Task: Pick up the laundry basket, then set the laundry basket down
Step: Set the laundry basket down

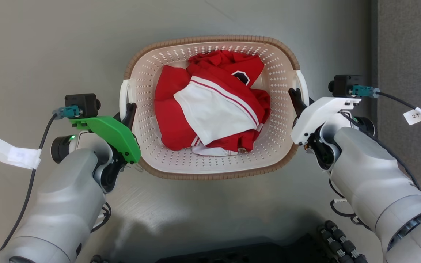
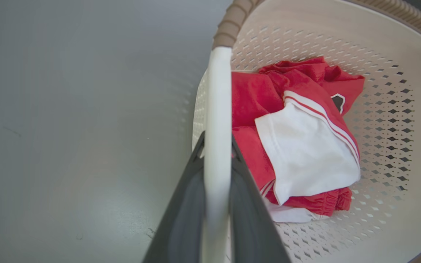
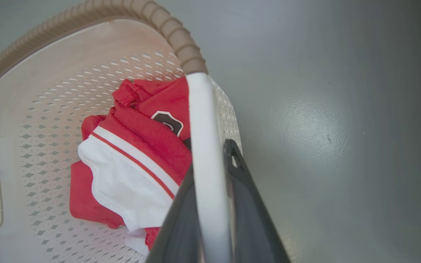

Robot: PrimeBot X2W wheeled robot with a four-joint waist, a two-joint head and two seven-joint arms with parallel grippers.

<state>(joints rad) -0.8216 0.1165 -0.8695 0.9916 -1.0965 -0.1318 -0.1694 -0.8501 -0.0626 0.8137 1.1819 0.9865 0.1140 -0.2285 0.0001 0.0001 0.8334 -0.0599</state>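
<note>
Grey floor (image 1: 49,44) throughout. Nearest, the left gripper (image 2: 216,140) is clamped across the left white handle (image 2: 217,91); the right gripper (image 3: 210,157) likewise clamps the right handle (image 3: 201,117). Between them is the laundry basket (image 1: 214,38), holding red-and-white clothing (image 1: 210,106). Judgement: grasp secured; whether it is lifted cannot be told; set-down outstanding.
</note>
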